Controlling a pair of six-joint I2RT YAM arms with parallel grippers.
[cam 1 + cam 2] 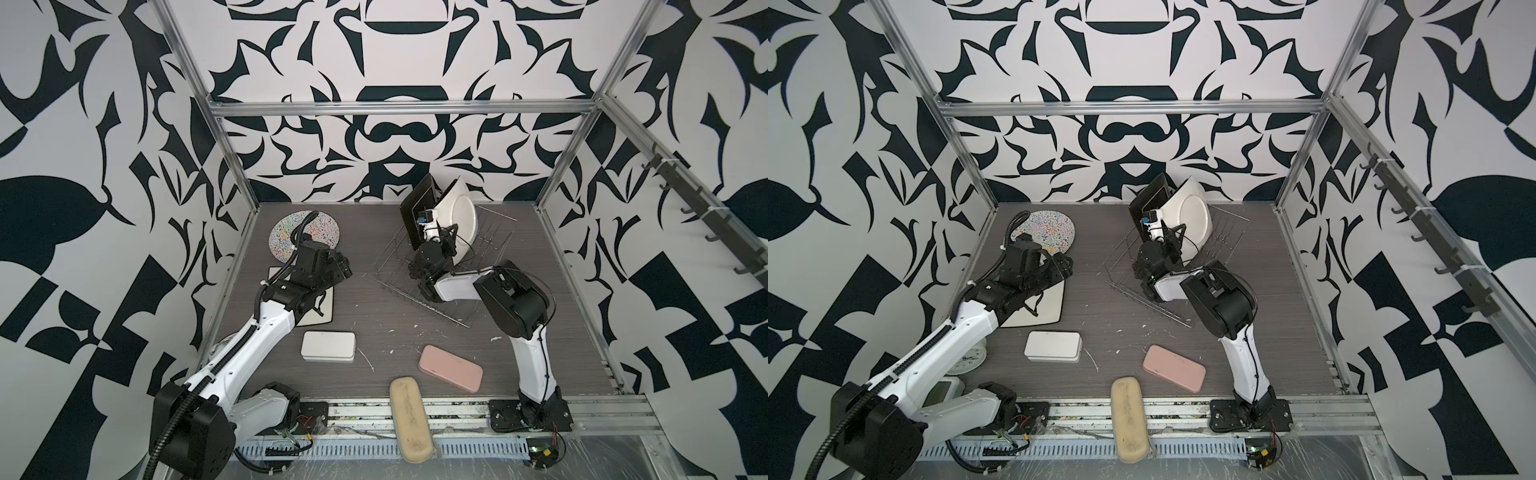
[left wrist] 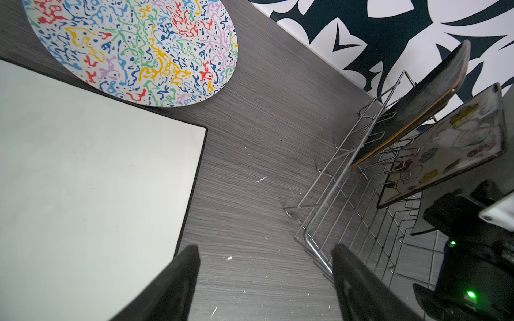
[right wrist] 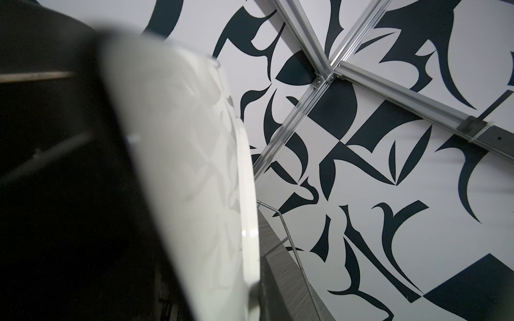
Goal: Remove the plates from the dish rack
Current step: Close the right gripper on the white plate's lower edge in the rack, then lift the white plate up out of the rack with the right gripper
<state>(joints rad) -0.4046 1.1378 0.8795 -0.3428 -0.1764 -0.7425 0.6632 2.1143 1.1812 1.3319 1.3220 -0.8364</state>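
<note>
1. Beige case [image 1: 411,419] across the front edge of the tabletop [image 1: 395,328] in both top views; right gripper [image 1: 434,228] pinching the white plate [image 1: 459,220] in the dish rack [image 1: 486,245] near the back edge, flowered and black plates [image 1: 415,205] beside.
2. Left wrist: left gripper [image 2: 264,278] spread, empty, over bare tabletop between the flat white-backed plate [image 2: 83,180] and dish rack; squiggle plate [image 2: 133,50] beyond.
3. Right wrist: white plate's back, blurred; pinch hidden.

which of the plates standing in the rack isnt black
The white plate; also the flowered plate: cream face with coloured flowers, dark rim, black back. The black plate beside it in the dish rack is dark all over.
</note>
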